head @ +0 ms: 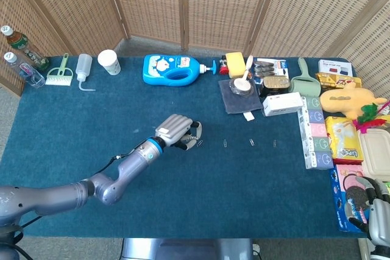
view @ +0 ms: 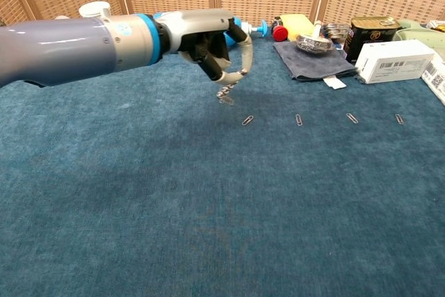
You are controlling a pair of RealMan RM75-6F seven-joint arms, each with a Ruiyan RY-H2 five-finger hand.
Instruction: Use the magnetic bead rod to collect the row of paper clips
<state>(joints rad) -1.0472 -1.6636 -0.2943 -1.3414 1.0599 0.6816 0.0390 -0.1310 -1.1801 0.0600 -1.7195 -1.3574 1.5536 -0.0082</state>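
Note:
My left hand (head: pixel 178 131) (view: pixel 217 41) hovers above the blue cloth and pinches a short magnetic bead rod (view: pixel 226 87) that points down. A single paper clip (view: pixel 224 94) hangs from the rod's tip. On the cloth, a row of several paper clips runs to the right: the nearest paper clip (view: pixel 247 120) (head: pixel 200 144) lies just right of and below the rod tip, then a second clip (view: pixel 299 119) and a third clip (view: pixel 352 118). My right hand (head: pixel 376 216) shows only partly at the bottom right corner, far from the clips.
A blue detergent bottle (head: pixel 173 69), a paper cup (head: pixel 109 61) and a grey cloth with a steel-wool scrubber stand along the back. A white box (view: pixel 393 60) and stacked snack packs (head: pixel 318 135) line the right side.

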